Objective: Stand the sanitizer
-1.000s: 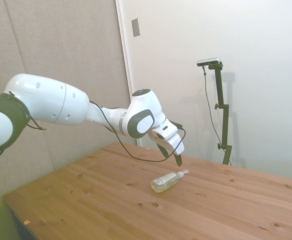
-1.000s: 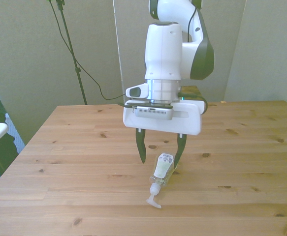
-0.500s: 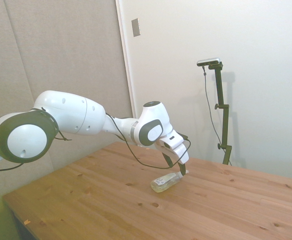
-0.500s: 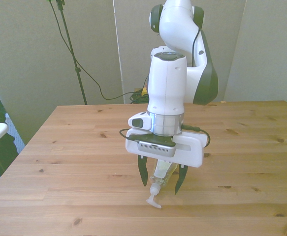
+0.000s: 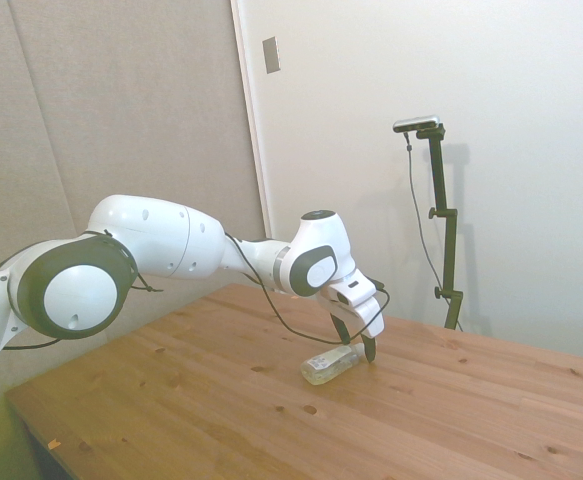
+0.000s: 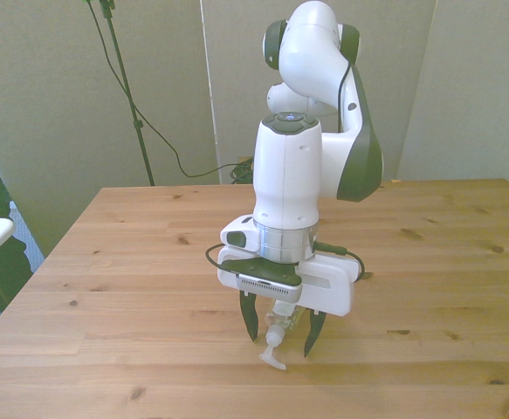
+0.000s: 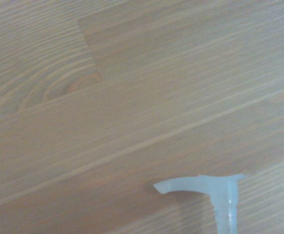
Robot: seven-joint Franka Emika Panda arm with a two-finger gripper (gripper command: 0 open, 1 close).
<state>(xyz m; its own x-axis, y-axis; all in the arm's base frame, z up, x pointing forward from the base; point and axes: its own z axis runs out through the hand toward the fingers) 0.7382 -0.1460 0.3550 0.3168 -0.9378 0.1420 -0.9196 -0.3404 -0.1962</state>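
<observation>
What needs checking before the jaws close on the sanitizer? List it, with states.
1. Sanitizer lying on its side on the table, not yet stood: ok as a start.
2. Gripper open, one jaw on each side of the bottle's neck end: ok.
3. Jaws low enough, tips close to the wood in the front view: ok.
4. Pump nozzle free, pointing away from the arm: ok.
5. Grip sits near the neck rather than mid-body; whether it holds through the tilt: cannot tell.
6. Contact between jaws and bottle: cannot tell.
</observation>
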